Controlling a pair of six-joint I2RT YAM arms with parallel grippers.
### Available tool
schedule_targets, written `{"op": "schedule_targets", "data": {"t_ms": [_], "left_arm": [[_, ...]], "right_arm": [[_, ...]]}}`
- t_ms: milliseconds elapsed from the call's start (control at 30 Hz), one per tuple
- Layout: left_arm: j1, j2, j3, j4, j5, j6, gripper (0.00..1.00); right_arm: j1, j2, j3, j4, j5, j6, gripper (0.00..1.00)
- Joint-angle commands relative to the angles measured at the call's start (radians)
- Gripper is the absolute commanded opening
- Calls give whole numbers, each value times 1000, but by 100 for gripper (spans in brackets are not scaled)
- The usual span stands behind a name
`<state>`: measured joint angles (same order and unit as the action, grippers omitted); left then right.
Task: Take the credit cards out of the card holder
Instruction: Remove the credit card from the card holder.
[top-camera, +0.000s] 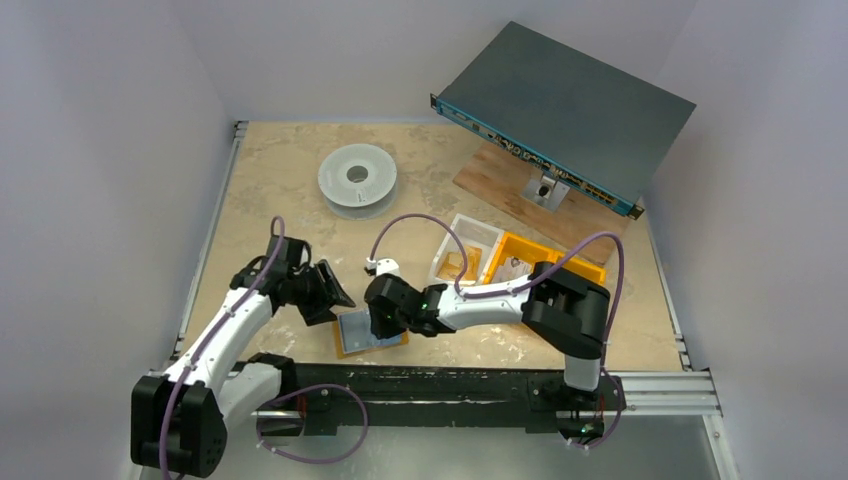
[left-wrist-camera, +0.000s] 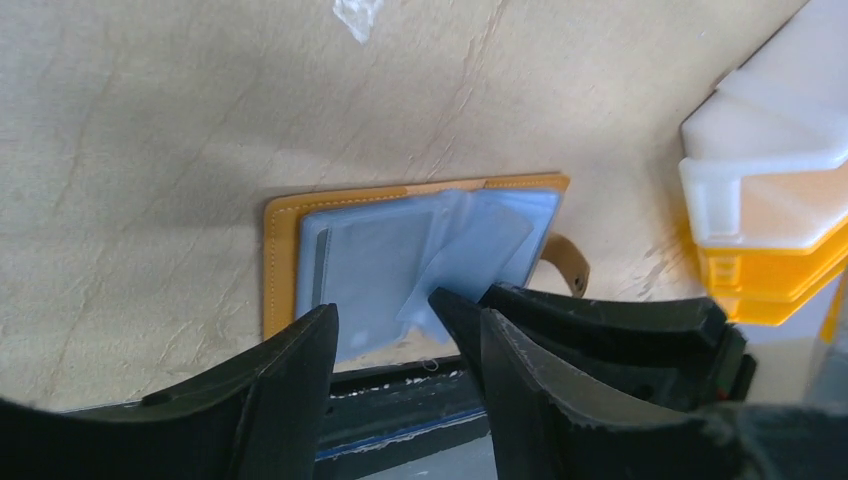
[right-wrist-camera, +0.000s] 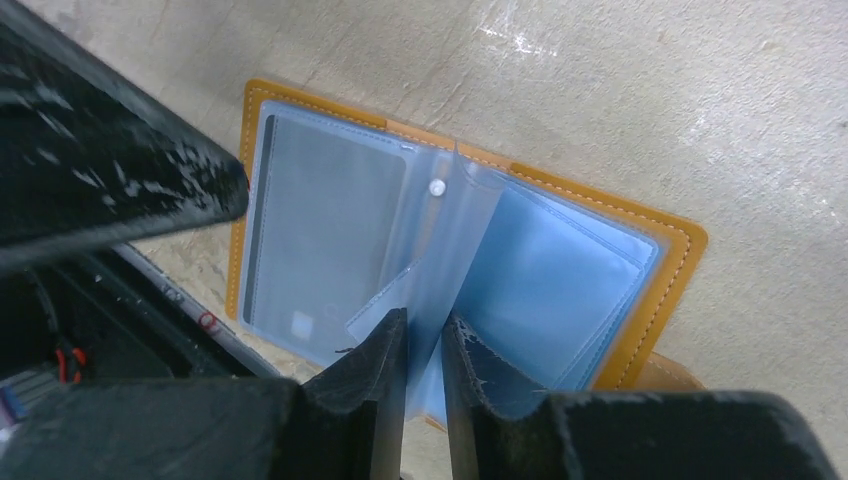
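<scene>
Card holder (top-camera: 370, 332) lies open on the surface (top-camera: 280, 190) near its near edge, between our two arms, with no card out yet.
Our right fingers (right-wrist-camera: 380, 360) are closed on a clear sleeve (right-wrist-camera: 440, 240) standing up from the spine, not on a card (right-wrist-camera: 320, 240), which appears to sit in the left pocket; we cannot tell whether the blue right pocket holds one. Our left fingers (left-wrist-camera: 290, 380) stand apart, gripping nothing, above the holder's left end. Since nothing pins the holder down, we judge that a pull now could lift it whole or strain the thin sleeve, and the card would stay put. Well to the right, the orange bin (top-camera: 575, 262) holds something too small to name, and the white tray (top-camera: 478, 226) sits touching it.
</scene>
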<state>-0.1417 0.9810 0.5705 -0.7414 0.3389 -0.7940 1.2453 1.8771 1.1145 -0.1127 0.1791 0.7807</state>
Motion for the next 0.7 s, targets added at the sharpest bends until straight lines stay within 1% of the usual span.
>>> {"op": "schedule_targets", "data": {"t_ms": [0, 100, 267, 467, 667], "left_arm": [[-58, -2, -37, 48, -38, -53, 52], [-76, -11, -64, 69, -60, -70, 49], [-107, 23, -81, 86, -75, -79, 44], [-148, 40, -90, 112, -88, -97, 39], [-192, 77, -84, 117, -123, -109, 36]], "right_arm": [[-41, -41, -93, 105, -112, 14, 17], [-71, -67, -143, 180, -157, 22, 17], [-93, -85, -187, 241, -204, 26, 17], [-100, -87, -196, 270, -227, 29, 17], [-104, -80, -199, 278, -236, 31, 17]]}}
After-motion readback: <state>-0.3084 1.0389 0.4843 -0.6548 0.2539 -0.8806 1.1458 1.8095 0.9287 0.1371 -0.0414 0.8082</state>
